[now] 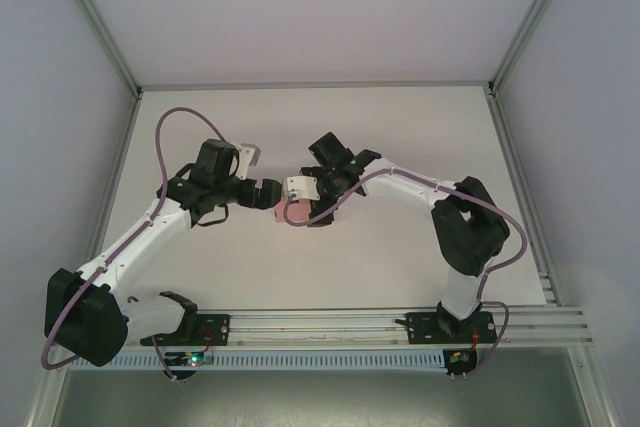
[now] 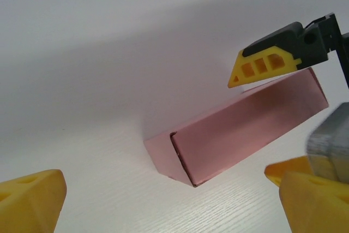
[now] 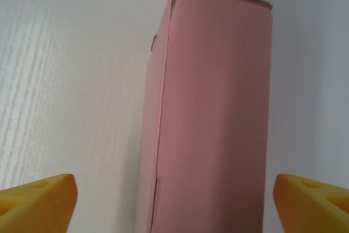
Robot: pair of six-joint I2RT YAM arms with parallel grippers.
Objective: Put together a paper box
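Pink box [image 2: 245,129] lies folded on the tabletop [image 2: 109,189]. Seen from above, the right tool [image 3: 174,184], fingers apart, straddles it from 3 o'clock, apparently to steady it. The left tool [image 2: 169,184] hovers, fingers spread, at 9 o'clock.

The pink paper box [image 1: 296,213] lies mid-table, hemmed in from two sides. The left claw [image 2: 169,203] gapes wide just to its left, and the right claw [image 3: 174,205] straddles it with a gap at each side. Bare table [image 1: 400,127] stretches far and near of them. White walls [image 1: 60,97] bound left, right and far.
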